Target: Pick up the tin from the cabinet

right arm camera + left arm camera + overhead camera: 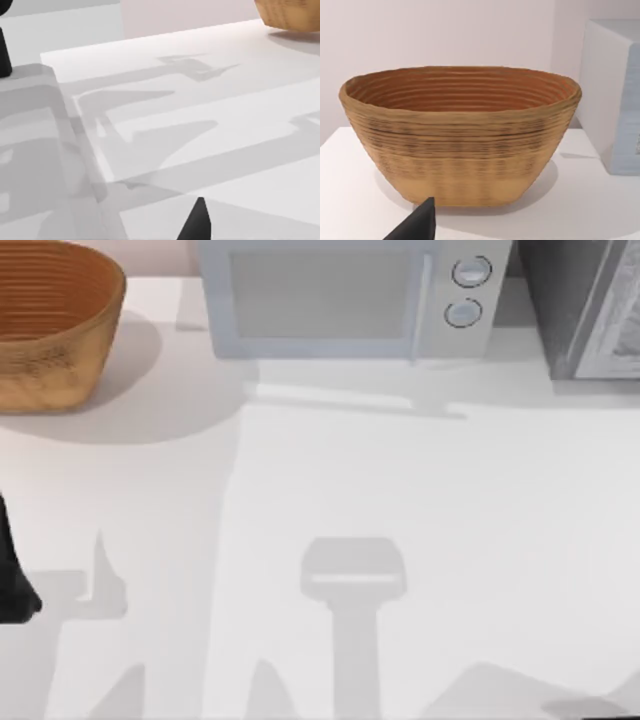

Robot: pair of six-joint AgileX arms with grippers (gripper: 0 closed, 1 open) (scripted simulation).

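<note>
1. Here, the left arm (pixel 14 580) shows as a dark shape at the nine o'clock edge of the top view, low on the left side of the table; whether its gripper is open or closed I cannot tell.
2. In the left wrist view one dark fingertip (pixel 417 222) pokes in, pointing toward the woven basket (pixel 460 135), which stands upright just ahead of it on the table.
3. In the right wrist view a dark fingertip (pixel 197 222) of the right gripper hangs over the bare tabletop; whether that gripper is open or closed I cannot tell.
4. From above, the basket (pixel 50 325) sits at ten o'clock, the microwave (pixel 345 295) at twelve o'clock against the back edge, and a grey cabinet (pixel 590 305) at two o'clock.
5. The white table (pixel 420 510) carries only grey shadows across its middle; a pale wall (pixel 445 30) rises behind the basket.
6. The tin cannot be made out anywhere.
</note>
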